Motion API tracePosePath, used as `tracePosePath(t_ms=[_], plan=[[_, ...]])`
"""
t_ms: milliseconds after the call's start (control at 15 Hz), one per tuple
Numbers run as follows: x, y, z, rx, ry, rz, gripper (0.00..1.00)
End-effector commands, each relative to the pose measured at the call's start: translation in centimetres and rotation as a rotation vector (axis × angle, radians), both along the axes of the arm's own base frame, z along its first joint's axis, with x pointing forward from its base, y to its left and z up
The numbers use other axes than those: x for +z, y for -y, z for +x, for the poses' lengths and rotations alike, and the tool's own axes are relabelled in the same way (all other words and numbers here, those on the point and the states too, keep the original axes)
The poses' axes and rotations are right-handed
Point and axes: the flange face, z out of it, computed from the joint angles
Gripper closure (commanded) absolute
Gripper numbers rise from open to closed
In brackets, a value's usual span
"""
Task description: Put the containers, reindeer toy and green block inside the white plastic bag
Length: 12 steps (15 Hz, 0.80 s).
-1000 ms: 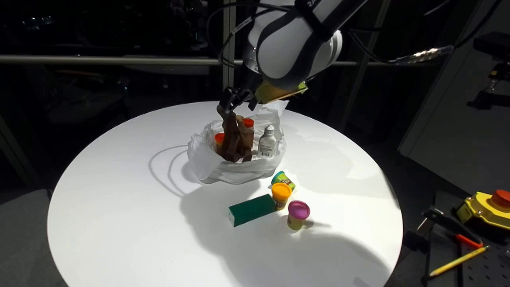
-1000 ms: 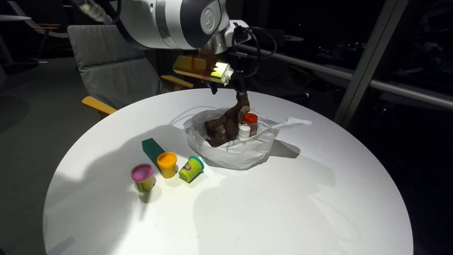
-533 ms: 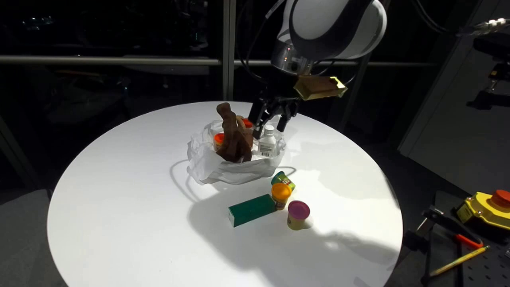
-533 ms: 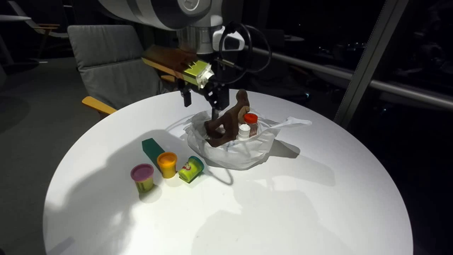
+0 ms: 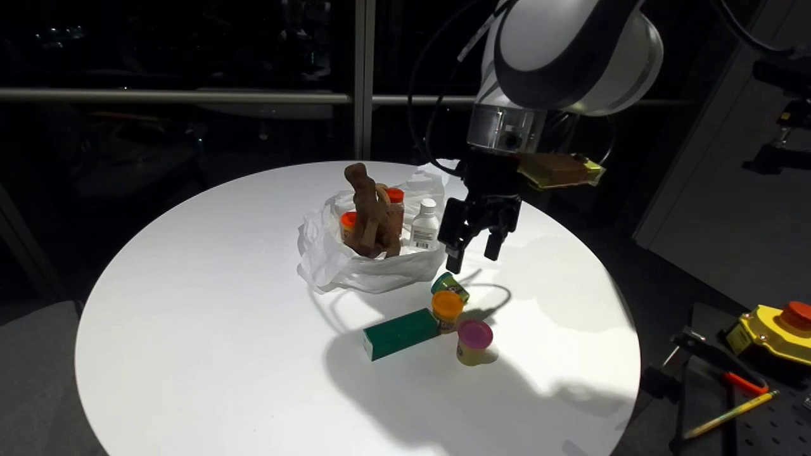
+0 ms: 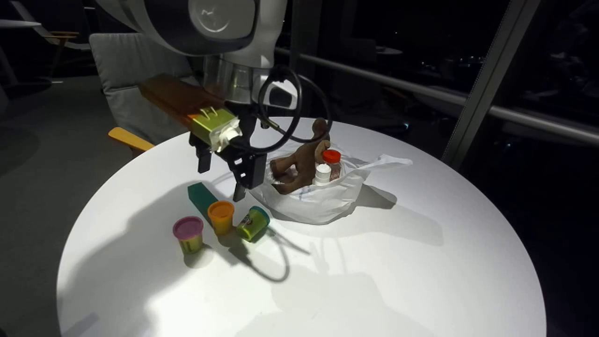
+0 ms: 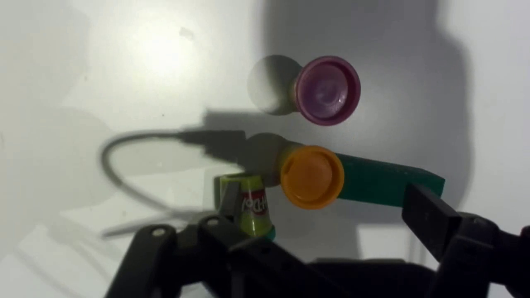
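In an exterior view we see that the gripper (image 5: pixel 474 256) has left the reindeer toy (image 5: pixel 371 218), which sits at its 10 o'clock in the white bag (image 5: pixel 380 277): we judge that item done. In an exterior view its jaws stand wide apart, holding nothing, at 11 o'clock from the tipped green tub (image 6: pixel 252 223). In the wrist view the orange-lidded tub (image 7: pixel 312 178) shows between the jaws, green block (image 7: pixel 374 182) at its 3 o'clock; both await bagging.
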Motion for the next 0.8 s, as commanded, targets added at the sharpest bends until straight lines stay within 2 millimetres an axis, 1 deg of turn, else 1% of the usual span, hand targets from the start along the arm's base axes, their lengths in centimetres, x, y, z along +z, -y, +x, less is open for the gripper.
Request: tracePosePath(t_ms=[0, 200, 267, 333, 400, 533, 733], plan=[[-1.3, -0.5, -3.6, 0.016, -0.038, -0.031, 0.0], [-2.8, -1.5, -5.6, 0.042, -0.059, -0.034, 0.0], [-2.7, -2.0, -6.1, 0.056, -0.053, -0.026, 0.0], [-2.1, -2.3, -6.5, 0.065, -0.053, -0.028, 0.0], [-3.8, -1.6, -5.4, 0.051, -0.088, -0.021, 0.0], [-3.5, -2.3, -5.9, 0.065, -0.085, -0.021, 0.0], [-3.0, -2.3, -6.0, 0.067, -0.076, -0.022, 0.0]])
